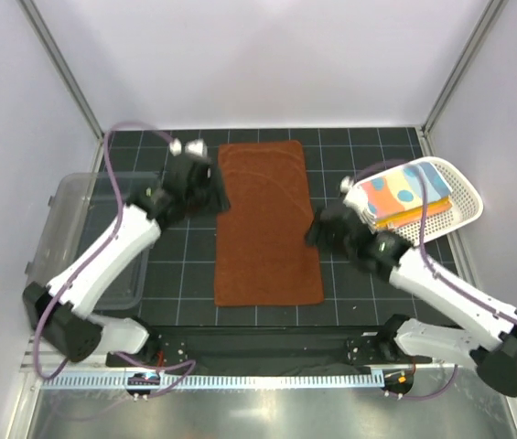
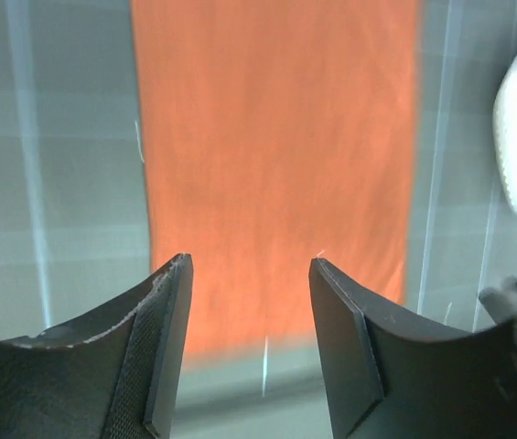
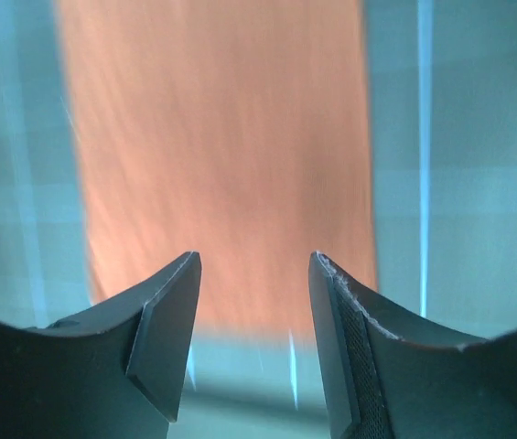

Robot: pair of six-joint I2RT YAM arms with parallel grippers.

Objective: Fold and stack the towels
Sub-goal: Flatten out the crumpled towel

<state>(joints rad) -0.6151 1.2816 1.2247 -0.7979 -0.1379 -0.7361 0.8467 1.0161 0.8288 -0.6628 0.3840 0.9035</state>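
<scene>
The brown towel lies flat on the table. The left gripper and right gripper are positioned at its opposite long edges, jaws apart, gripping nothing.

Open mat lies past the brown towel's far and near ends. The left arm and right arm crowd its long sides; beyond them, a clear bin left, a white basket right.

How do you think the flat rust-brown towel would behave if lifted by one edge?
The rust-brown towel lies flat with faint creases, so it would probably droop limply. It spans much of the mat, so one pinch would likely leave most dragging.
</scene>
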